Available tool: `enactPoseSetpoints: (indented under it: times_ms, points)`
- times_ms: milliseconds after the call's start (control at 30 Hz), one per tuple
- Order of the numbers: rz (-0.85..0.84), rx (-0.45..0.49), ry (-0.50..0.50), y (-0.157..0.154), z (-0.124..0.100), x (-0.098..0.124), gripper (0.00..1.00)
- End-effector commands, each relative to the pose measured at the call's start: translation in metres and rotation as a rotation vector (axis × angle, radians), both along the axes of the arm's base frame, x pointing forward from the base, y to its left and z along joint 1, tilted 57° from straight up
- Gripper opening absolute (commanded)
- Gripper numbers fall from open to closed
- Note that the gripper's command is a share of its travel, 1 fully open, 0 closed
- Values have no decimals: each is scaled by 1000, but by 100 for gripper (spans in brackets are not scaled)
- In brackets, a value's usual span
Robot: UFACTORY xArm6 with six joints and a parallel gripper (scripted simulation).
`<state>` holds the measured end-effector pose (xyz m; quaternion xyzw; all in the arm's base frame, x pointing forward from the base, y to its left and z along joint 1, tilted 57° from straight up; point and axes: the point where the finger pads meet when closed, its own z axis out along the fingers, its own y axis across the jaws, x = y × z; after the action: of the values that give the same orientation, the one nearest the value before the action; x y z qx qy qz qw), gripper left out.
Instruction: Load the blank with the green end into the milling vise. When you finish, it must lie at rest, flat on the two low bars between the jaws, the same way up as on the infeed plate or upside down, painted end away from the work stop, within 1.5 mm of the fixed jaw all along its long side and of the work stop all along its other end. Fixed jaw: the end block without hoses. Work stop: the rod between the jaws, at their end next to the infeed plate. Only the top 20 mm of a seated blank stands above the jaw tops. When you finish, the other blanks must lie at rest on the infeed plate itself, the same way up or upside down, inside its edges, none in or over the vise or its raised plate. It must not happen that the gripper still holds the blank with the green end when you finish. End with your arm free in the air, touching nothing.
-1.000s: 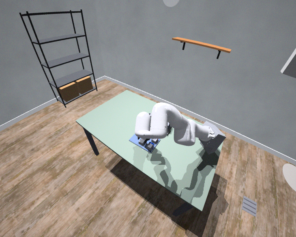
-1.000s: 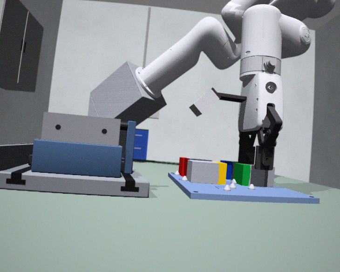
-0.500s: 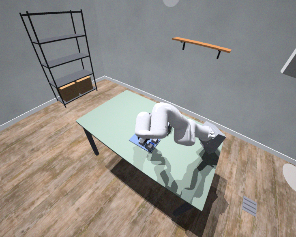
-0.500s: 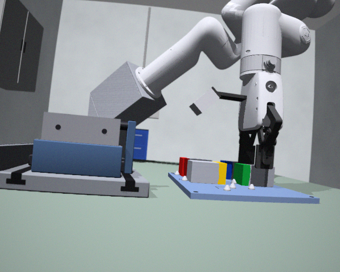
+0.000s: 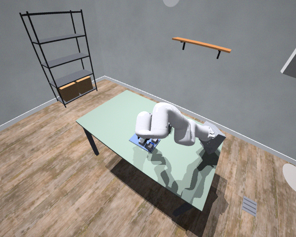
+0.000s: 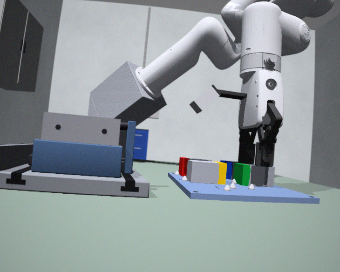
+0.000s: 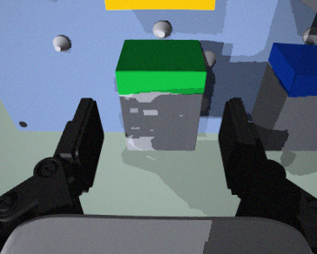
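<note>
The blank with the green end [image 6: 241,174] [image 7: 161,82] [image 5: 141,141] lies on the blue infeed plate [image 6: 255,196] [image 7: 35,83] [image 5: 134,139]. Its green end faces the yellow-ended blank. My gripper [image 6: 255,163] [image 7: 160,117] is open and empty, pointing down over the green-ended blank's grey part. In the wrist view one finger is on each side of it, with gaps on both sides. In the exterior view the fingertips are about level with its top. The milling vise [image 6: 76,159] stands on its raised plate [image 6: 99,186], left of the infeed plate; the space between its jaws is hidden.
A yellow-ended blank [image 6: 202,172] [image 7: 160,3], a red-ended blank [image 6: 183,166] and a blue-ended blank [image 6: 227,170] [image 7: 300,78] [image 5: 150,146] are on the infeed plate. The blue-ended one is beside my right finger in the wrist view. Small pale cones [image 6: 227,187] [image 7: 62,43] stand on the plate.
</note>
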<state>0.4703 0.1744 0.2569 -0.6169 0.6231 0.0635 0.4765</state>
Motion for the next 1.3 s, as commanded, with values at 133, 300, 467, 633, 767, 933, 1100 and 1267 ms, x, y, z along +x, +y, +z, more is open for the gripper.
enactPoseSetpoints:
  times_ms: [133, 300, 467, 633, 767, 933, 1100, 1267]
  points:
    - [-1, 0, -2, -2, 2, -1, 80]
    - [-1, 0, -2, -2, 2, -1, 80]
    - [-1, 0, -2, -2, 3, -1, 80]
    - [-1, 0, -2, -3, 3, -2, 80]
    - [-1, 0, -2, -3, 3, -2, 80]
    - [-1, 0, -2, -2, 2, -1, 80]
    - [-1, 0, -2, -1, 1, 0, 80]
    - [-1, 0, -2, 0, 0, 1, 80]
